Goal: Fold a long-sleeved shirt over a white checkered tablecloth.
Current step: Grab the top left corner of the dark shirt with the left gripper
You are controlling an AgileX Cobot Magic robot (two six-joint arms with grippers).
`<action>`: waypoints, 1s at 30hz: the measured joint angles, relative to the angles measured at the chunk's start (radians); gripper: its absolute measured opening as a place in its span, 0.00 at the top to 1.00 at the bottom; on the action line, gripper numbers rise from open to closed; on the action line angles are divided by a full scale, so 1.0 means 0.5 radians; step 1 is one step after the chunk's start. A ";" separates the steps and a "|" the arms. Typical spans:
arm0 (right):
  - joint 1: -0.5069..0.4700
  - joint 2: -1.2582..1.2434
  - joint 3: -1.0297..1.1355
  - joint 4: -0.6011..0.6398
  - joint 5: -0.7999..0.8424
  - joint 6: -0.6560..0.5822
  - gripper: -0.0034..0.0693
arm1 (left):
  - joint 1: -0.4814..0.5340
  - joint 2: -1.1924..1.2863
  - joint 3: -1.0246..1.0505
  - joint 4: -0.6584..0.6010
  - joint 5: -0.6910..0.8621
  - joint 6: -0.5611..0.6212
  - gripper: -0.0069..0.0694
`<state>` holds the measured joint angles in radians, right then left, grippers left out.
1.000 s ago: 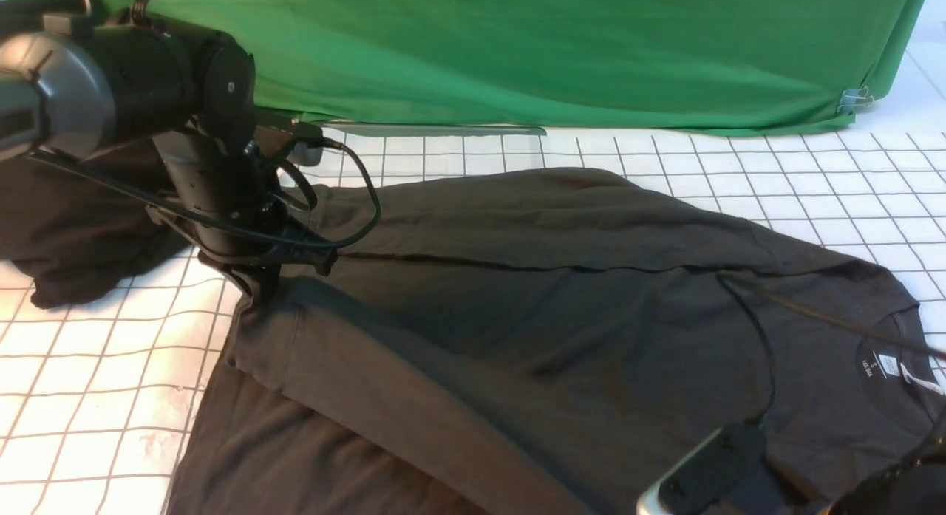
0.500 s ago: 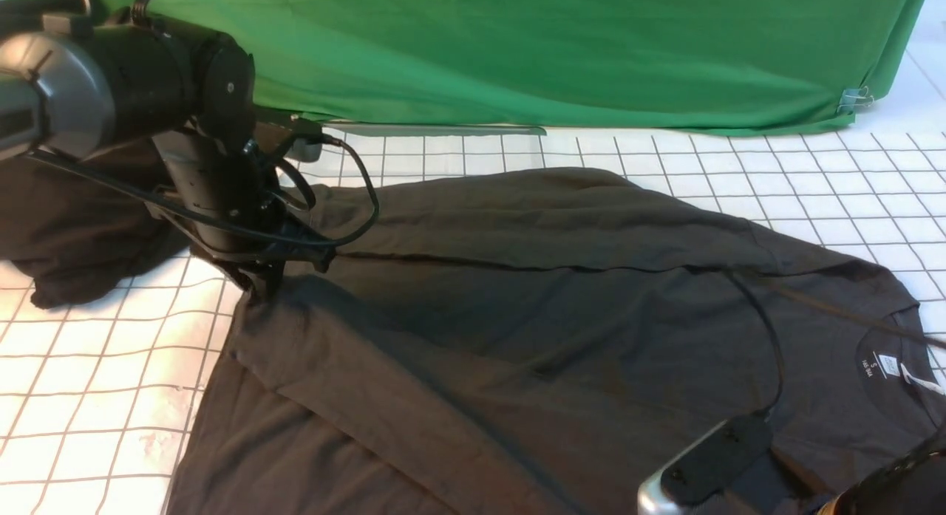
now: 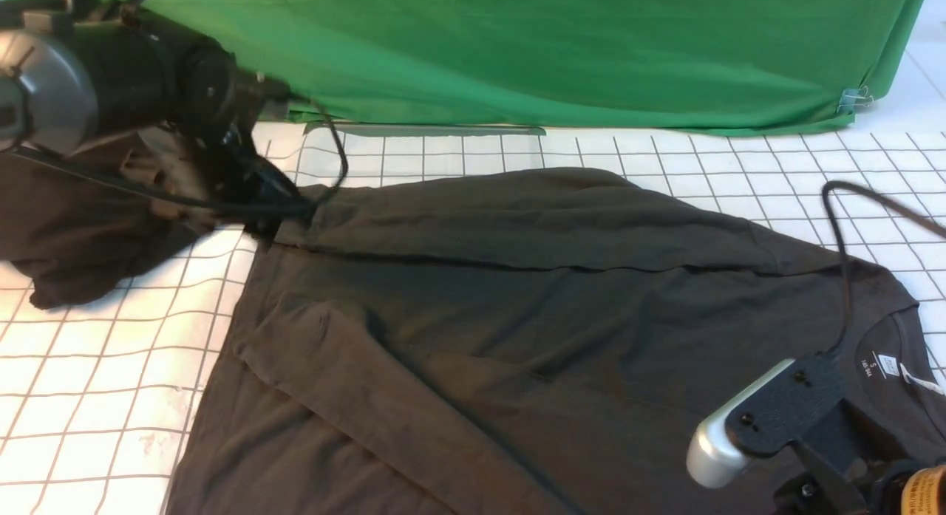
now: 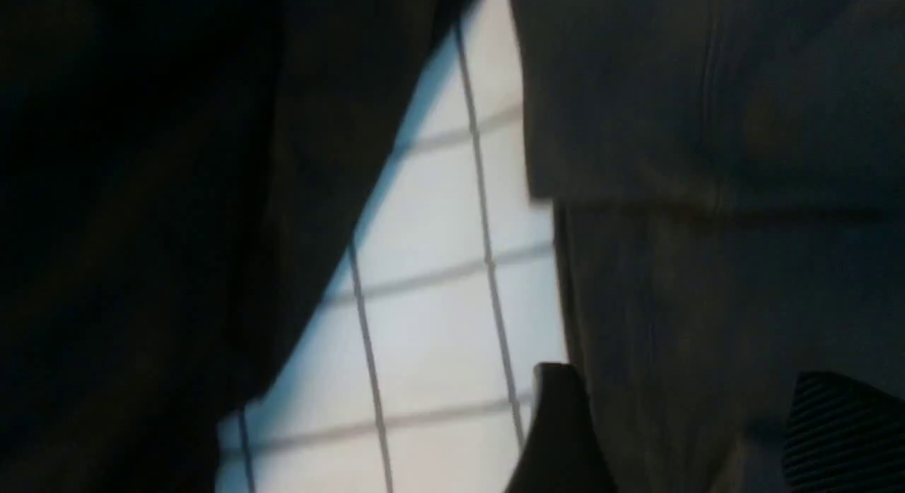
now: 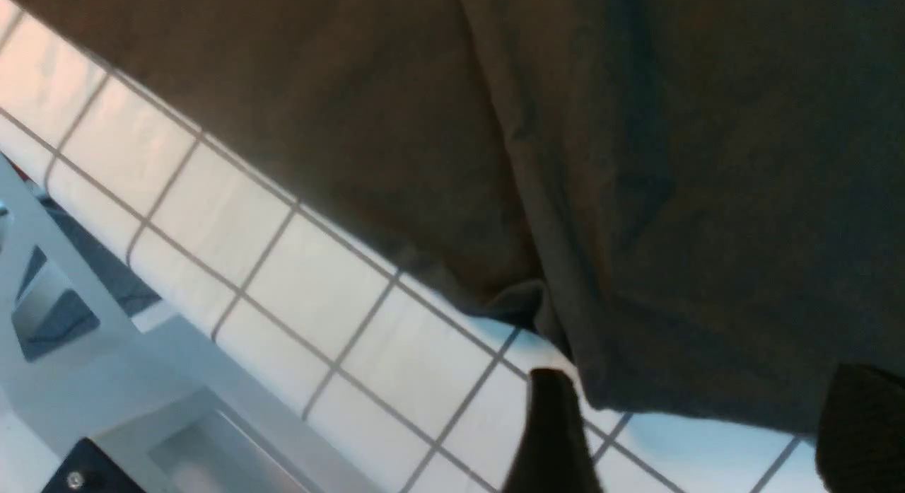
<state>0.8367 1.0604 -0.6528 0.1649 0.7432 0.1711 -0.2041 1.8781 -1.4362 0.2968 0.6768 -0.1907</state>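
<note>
The shirt sprawls over the checkered tablecloth, reaching its near edge. Both tools, left and right, gape wide and empty. Judging the fold underway, lift clear before travelling, then pinch hem layers together, keeping tension even.

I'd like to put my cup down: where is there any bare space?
Bare tablecloth shows left of the shirt, in front of the black garment, and at far right between shirt and green cloth. It's crowded around both arms.
</note>
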 joint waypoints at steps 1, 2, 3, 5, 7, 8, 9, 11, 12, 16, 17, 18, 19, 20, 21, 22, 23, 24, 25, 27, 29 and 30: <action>0.000 -0.006 0.000 -0.002 0.000 0.001 0.32 | 0.014 0.006 -0.003 0.000 -0.074 -0.006 0.39; 0.000 -0.007 0.000 -0.002 -0.002 0.005 0.32 | 0.032 0.017 -0.008 0.000 -0.152 -0.019 0.40; 0.000 -0.008 0.000 -0.002 -0.002 0.007 0.32 | 0.043 0.027 -0.014 0.000 -0.186 -0.030 0.40; 0.000 -0.008 0.000 -0.002 -0.002 0.030 0.32 | 0.100 0.089 -0.048 -0.013 -0.261 -0.088 0.40; 0.000 -0.008 0.000 -0.002 -0.002 0.040 0.32 | 0.147 0.156 -0.089 -0.060 -0.284 -0.124 0.40; 0.000 -0.008 0.000 -0.002 -0.002 0.040 0.32 | 0.177 0.202 -0.124 -0.104 -0.282 -0.132 0.40; 0.000 -0.008 0.000 -0.002 -0.002 0.050 0.32 | 0.192 0.249 -0.148 -0.156 -0.271 -0.133 0.40; 0.000 -0.008 0.000 0.002 -0.002 0.080 0.32 | 0.210 0.337 -0.215 -0.263 -0.228 -0.114 0.40; 0.000 -0.008 0.000 0.006 -0.002 0.094 0.32 | 0.210 0.355 -0.228 -0.289 -0.223 -0.093 0.40; 0.000 -0.008 0.000 0.007 -0.002 0.140 0.32 | 0.202 0.441 -0.279 -0.384 -0.266 0.005 0.40; 0.000 -0.008 0.000 0.007 -0.002 0.142 0.32 | 0.202 0.458 -0.290 -0.384 -0.278 0.009 0.40; 0.000 -0.008 0.000 0.007 -0.002 0.142 0.32 | 0.202 0.483 -0.305 -0.389 -0.290 0.015 0.40; 0.000 -0.008 0.000 0.007 -0.002 0.144 0.32 | 0.202 0.506 -0.324 -0.389 -0.294 0.017 0.40; 0.000 -0.008 0.000 0.007 -0.002 0.146 0.32 | 0.204 0.526 -0.330 -0.389 -0.301 0.017 0.40; 0.000 -0.008 0.000 0.007 -0.002 0.146 0.32 | 0.204 0.540 -0.338 -0.389 -0.304 0.017 0.40; 0.000 -0.008 0.000 0.007 -0.002 0.146 0.32 | 0.204 0.544 -0.337 -0.389 -0.306 0.017 0.40; 0.000 -0.008 0.000 0.007 -0.002 0.146 0.32 | 0.204 0.558 -0.346 -0.389 -0.307 0.017 0.40; 0.000 -0.008 0.000 0.007 -0.002 0.146 0.32 | 0.204 0.584 -0.349 -0.399 -0.322 0.019 0.40; 0.000 -0.008 0.000 0.007 -0.002 0.146 0.32 | 0.204 0.591 -0.349 -0.409 -0.325 0.019 0.40; 0.000 -0.008 0.000 0.008 -0.002 0.146 0.32 | 0.204 0.605 -0.350 -0.449 -0.338 0.021 0.43; 0.000 -0.008 0.000 0.009 -0.002 0.146 0.32 | 0.204 0.608 -0.356 -0.464 -0.335 0.025 0.50; 0.000 -0.008 0.000 0.011 -0.002 0.146 0.32 | 0.204 0.608 -0.363 -0.464 -0.327 0.025 0.54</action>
<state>0.8367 1.0566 -0.6528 0.1706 0.7421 0.2442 -0.1020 2.1821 -1.6177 0.0646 0.5132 -0.1781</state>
